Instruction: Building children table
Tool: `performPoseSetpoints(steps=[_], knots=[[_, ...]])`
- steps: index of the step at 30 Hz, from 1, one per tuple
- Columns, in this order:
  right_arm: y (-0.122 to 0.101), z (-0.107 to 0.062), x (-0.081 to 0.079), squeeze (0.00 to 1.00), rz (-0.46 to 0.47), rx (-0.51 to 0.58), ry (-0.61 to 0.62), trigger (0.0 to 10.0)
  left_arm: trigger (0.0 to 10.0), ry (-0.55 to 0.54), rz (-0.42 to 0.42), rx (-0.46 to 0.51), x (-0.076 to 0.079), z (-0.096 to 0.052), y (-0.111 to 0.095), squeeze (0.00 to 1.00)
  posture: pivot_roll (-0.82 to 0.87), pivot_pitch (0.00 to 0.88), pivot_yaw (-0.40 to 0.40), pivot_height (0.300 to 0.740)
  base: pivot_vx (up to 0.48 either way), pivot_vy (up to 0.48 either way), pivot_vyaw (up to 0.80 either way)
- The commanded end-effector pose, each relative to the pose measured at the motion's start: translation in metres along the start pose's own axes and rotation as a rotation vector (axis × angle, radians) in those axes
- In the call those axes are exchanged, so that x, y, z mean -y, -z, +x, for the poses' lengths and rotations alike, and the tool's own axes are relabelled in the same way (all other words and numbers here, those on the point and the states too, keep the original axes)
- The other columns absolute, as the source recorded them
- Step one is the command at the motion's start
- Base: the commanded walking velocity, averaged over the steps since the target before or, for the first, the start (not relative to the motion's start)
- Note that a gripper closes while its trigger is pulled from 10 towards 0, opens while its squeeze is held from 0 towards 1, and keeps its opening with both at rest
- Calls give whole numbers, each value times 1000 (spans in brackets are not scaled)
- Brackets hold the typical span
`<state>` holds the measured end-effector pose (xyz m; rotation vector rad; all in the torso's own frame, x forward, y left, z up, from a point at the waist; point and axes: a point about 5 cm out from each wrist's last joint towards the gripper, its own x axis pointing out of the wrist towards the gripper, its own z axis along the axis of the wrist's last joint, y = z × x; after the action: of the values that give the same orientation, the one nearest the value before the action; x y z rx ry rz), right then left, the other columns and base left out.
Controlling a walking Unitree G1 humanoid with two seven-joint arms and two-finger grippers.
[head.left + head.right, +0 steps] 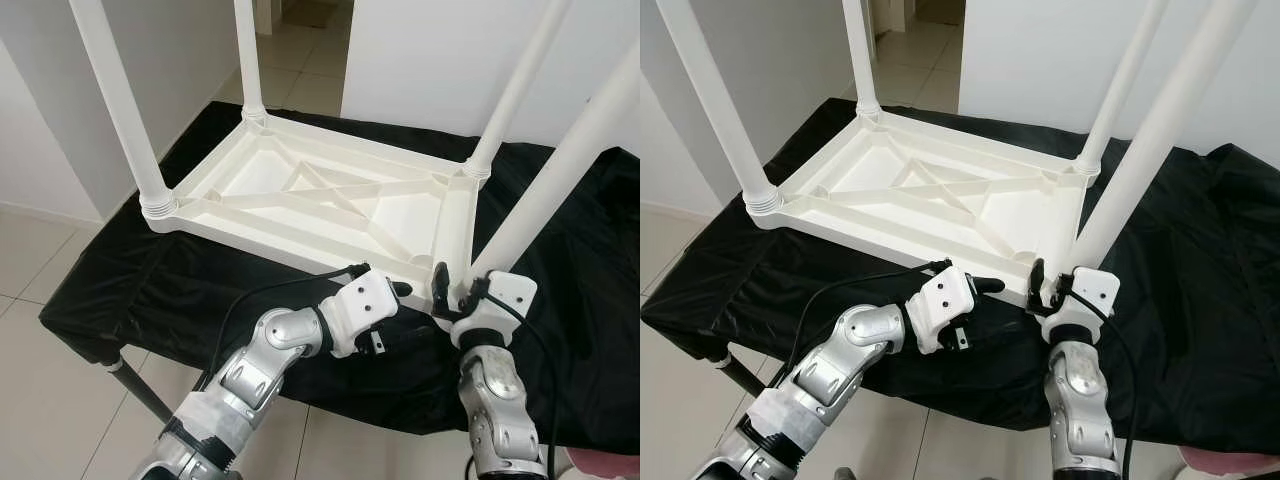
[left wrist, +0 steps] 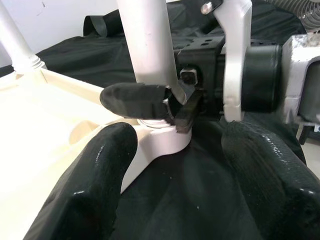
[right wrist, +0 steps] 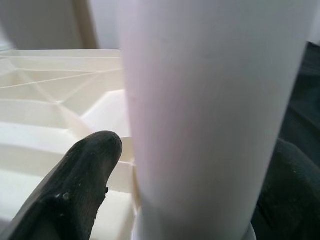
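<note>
Children's table (image 1: 330, 205), white plastic, lying upside down on a black cloth (image 1: 150, 290), its rectangular underside facing up with raised rim and crossed stiffening ribs. Four round white legs fitted at the corners, all pointing upward: near-left leg (image 1: 120, 110) and far-left leg (image 1: 247, 60) roughly upright, far-right leg (image 1: 515, 90) and near-right leg (image 1: 560, 170) leaning slightly outward (tops cut off by the frame edge). Each leg meets the top at a ribbed collar, the near-left collar (image 1: 158, 207) being the plainest to see.
</note>
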<state>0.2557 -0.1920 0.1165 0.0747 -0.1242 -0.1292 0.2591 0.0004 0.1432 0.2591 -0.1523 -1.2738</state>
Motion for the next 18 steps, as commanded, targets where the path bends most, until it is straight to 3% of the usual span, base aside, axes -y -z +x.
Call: performPoseSetpoints(steps=[1,2,3,4,5,9,18], knots=[[2,-3,5,1000,0,3,-47,10000,10000,1,2,-3,0,-2,0,0,-85,0,-45,740,0,0,0],[2,-3,8,1000,-1,0,-77,10000,10000,0,3,-7,-1,-3,1,0,-86,0,-45,740,0,0,0],[2,-3,10,353,0,-2,-92,10000,10000,0,4,-9,-1,-3,1,0,-86,0,-45,740,0,0,0],[2,-3,10,353,0,-2,-92,10000,10000,0,4,-9,-1,-3,1,0,-86,0,-45,740,0,0,0],[1,-3,13,0,2,2,-124,10000,10000,3,2,-8,0,-3,1,0,-91,0,-41,740,0,0,0],[0,-2,14,0,-6,7,-156,10000,10000,5,2,-8,0,-3,2,0,-95,0,-39,740,0,0,0],[-1,16,30,0,-99,-23,-419,10000,10000,16,11,-11,1,-2,1,0,-90,0,-37,740,0,0,0]])
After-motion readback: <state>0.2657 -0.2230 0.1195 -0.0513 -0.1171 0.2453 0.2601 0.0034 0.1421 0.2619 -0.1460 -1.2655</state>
